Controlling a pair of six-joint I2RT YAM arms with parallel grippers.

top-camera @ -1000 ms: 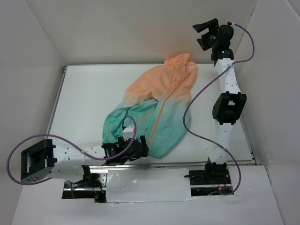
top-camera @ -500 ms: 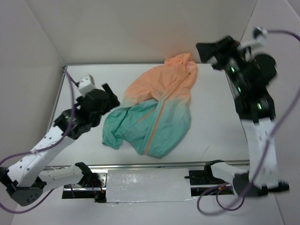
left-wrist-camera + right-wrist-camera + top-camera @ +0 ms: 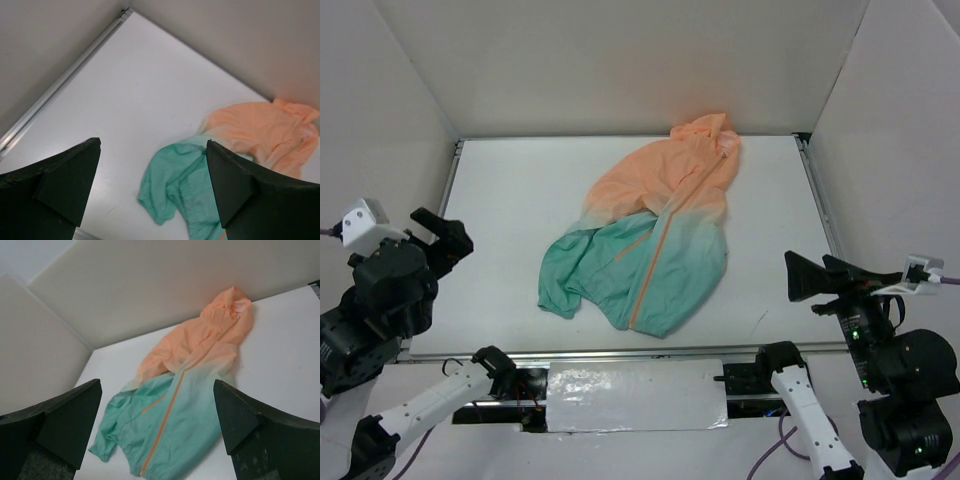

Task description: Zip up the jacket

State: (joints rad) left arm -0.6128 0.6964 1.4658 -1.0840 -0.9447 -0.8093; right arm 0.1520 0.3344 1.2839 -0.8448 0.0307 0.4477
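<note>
The jacket (image 3: 655, 235) lies flat in the middle of the white table (image 3: 510, 200), with the peach-orange hood at the far right and the teal hem toward me. Its orange zipper (image 3: 655, 265) runs down the front as one line. My left gripper (image 3: 440, 228) hangs raised at the near left, open and empty, well clear of the jacket. My right gripper (image 3: 802, 277) hangs raised at the near right, open and empty. The left wrist view shows the jacket (image 3: 235, 135) beyond the open left gripper (image 3: 153, 144). The right wrist view shows the jacket (image 3: 195, 370) and its zipper (image 3: 165, 425) between the open right gripper (image 3: 157, 384) fingers.
White walls enclose the table at the back, left and right. Metal rails run along the left edge (image 3: 442, 215) and the right edge (image 3: 820, 200). A silver plate (image 3: 635, 395) sits between the arm bases at the near edge.
The left gripper left the jacket's hem and the right gripper left the hood end. Both arms swung back to the near corners. The jacket has stayed in place since half a second ago.
</note>
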